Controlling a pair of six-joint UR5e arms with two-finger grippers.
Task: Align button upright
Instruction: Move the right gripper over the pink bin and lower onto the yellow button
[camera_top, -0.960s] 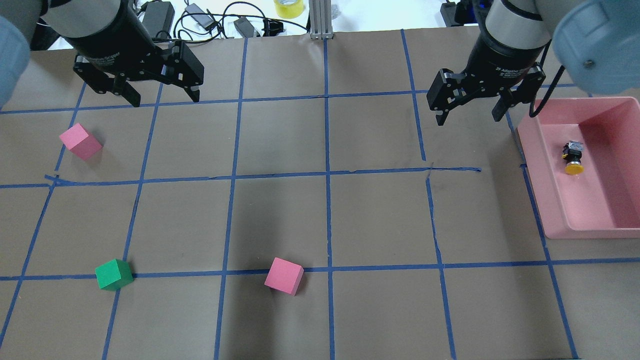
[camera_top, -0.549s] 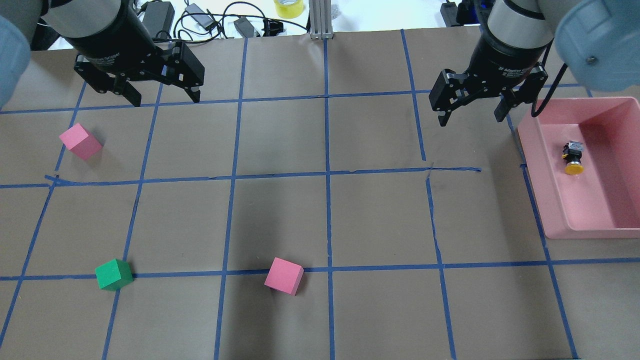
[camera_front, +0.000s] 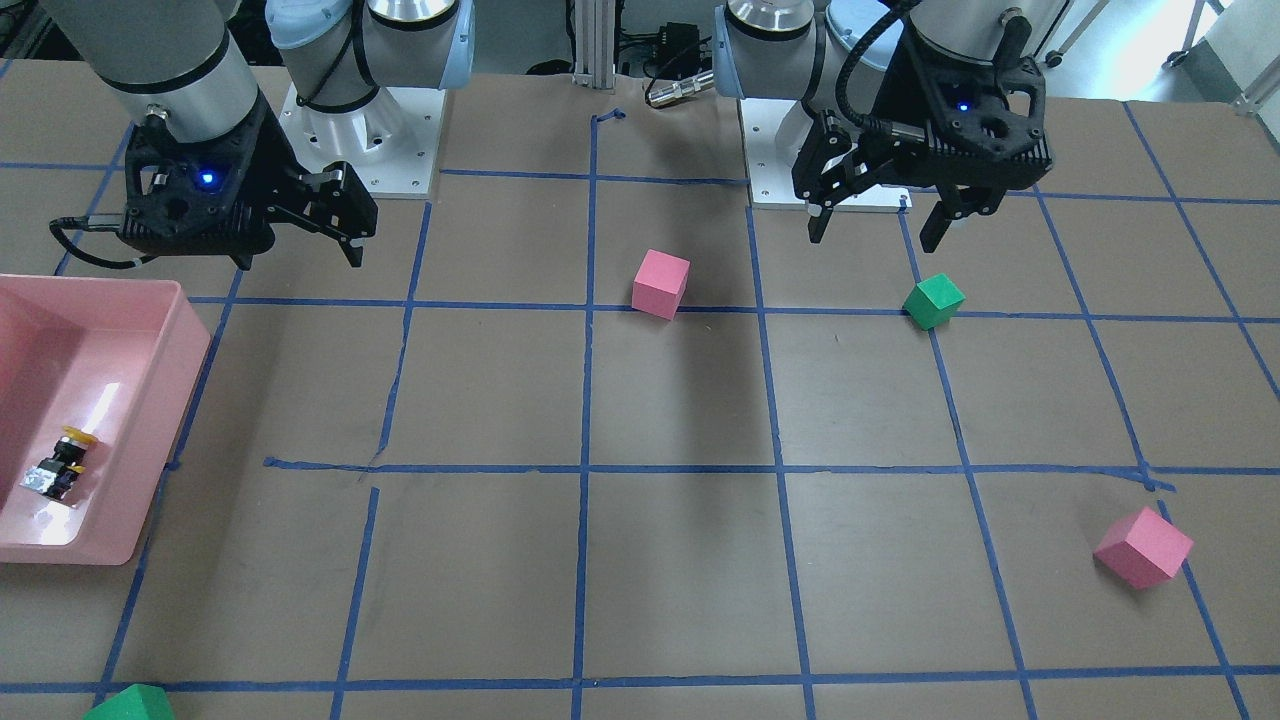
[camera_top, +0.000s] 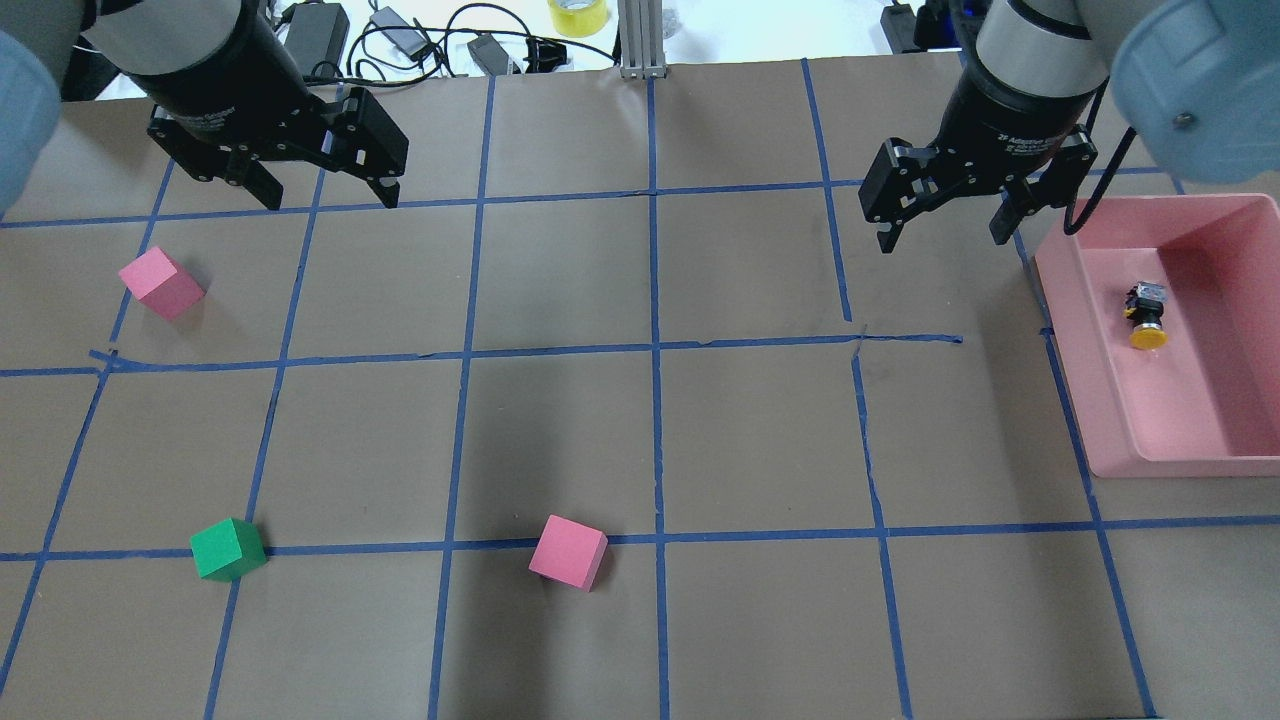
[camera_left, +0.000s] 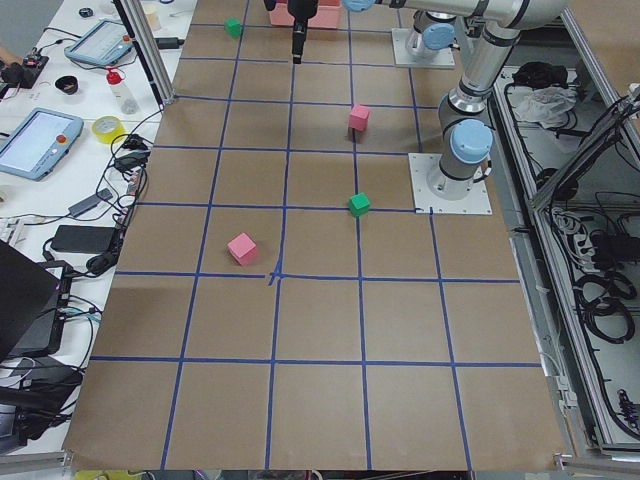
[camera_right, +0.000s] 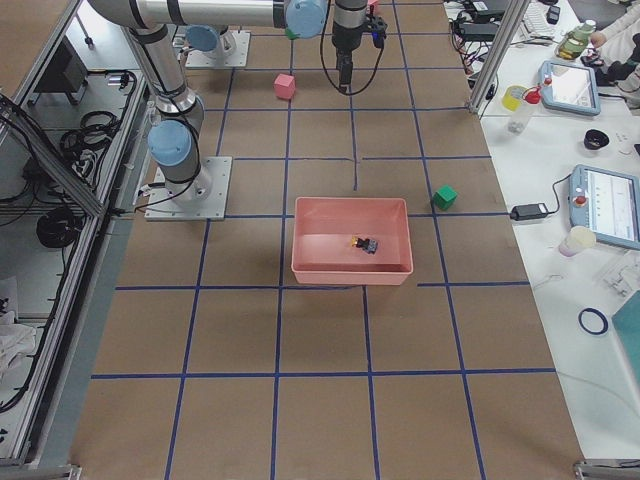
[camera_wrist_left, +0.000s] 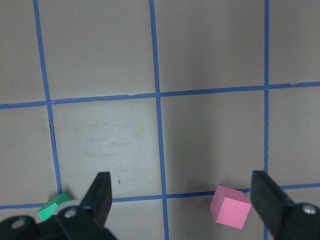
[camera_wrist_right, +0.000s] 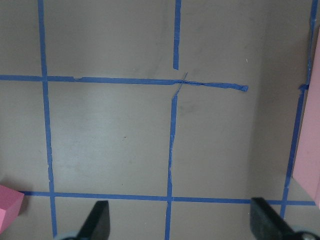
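Overhead exterior view: little has changed over the last second. The right claw (camera_top: 940, 243) has barely moved and still hangs over the table (camera_top: 760, 440) just outside the pink tray's far corner. Its fingers are still spread wide and hold nothing. The left claw (camera_top: 330, 205) has barely shifted at the far left of the table. It is equally wide and empty.

The button (camera_top: 1146, 318) has not moved. It lies on its side on the tray floor, in the far half, with its yellow cap turned toward the robot's edge of the table and its silvery base away. Neither claw touches it.

The pink cube (camera_top: 161, 282) near the left claw, the green cube (camera_top: 228, 549) and the second pink cube (camera_top: 568, 552) sit where they were.
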